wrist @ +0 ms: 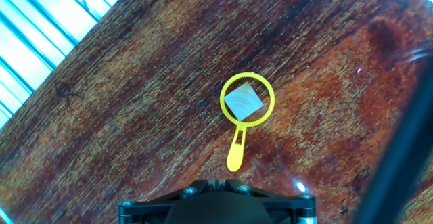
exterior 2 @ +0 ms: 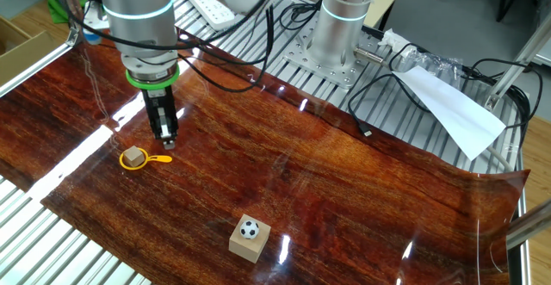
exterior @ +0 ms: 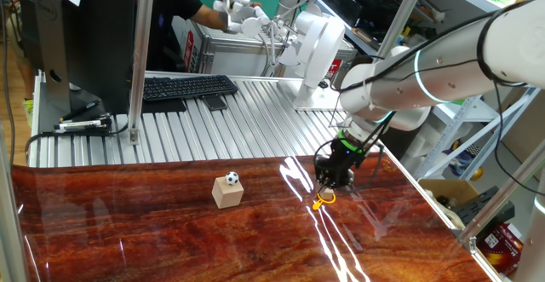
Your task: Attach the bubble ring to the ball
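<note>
Gripper (exterior 2: 166, 136) is hanging straight down over the glossy red-brown wood tabletop (exterior 2: 344, 199), fingers pinched fully together with nothing between them, so it's holding zip right now. The bubble ring (wrist: 246, 109) is lying flat on the wood just beside the fingertips, not touching them as far as I can see. In the hand view the yellow loop sits a little way out in front of the black gripper body, with its short stem pointing back toward the gripper, and the end of the stem stops just short of the housing edge at the bottom of the frame. Funny detail: the loop is lying around a small tan cube (wrist: 243, 102), so the cube fills the hole of the ring like a picture in a frame. From the other fixed view you get the same thing, ring (exterior 2: 138, 159) around the little block, stem pointing toward the closed fingers just above it in the frame. The ball (exterior 2: 249, 229), a tiny soccer-patterned one, is perched on top of a second, bigger tan wooden cube (exterior 2: 248, 242), well apart from the ring and the gripper, off across the table. In one fixed view that ball-on-cube combo (exterior: 232, 179) sits left of the hand, ring (exterior: 324, 199) right under the fingers.
</note>
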You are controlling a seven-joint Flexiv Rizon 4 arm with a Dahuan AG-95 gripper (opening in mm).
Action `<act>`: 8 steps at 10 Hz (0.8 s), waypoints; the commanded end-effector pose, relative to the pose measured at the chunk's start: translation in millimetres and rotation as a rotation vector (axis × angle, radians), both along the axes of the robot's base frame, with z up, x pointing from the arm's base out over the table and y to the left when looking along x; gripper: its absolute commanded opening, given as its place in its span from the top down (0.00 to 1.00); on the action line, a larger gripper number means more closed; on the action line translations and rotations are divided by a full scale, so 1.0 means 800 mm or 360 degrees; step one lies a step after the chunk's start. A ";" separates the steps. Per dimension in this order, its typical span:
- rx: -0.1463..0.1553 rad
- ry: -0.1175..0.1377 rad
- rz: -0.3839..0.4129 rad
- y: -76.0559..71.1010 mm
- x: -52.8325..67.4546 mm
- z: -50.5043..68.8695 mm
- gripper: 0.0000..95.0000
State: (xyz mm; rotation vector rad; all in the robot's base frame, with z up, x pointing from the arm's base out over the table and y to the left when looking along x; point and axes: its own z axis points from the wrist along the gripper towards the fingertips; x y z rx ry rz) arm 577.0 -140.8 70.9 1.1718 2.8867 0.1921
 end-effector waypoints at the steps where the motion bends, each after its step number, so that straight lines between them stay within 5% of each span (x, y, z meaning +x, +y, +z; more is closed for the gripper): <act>1: -0.0018 -0.0015 -0.0030 0.000 0.002 -0.002 1.00; 4: -0.0022 -0.0027 -0.0020 0.000 0.002 -0.002 1.00; 6: -0.0116 -0.0017 0.0006 0.000 0.002 -0.002 1.00; 8: -0.0144 0.0023 -0.0011 0.000 0.002 -0.002 1.00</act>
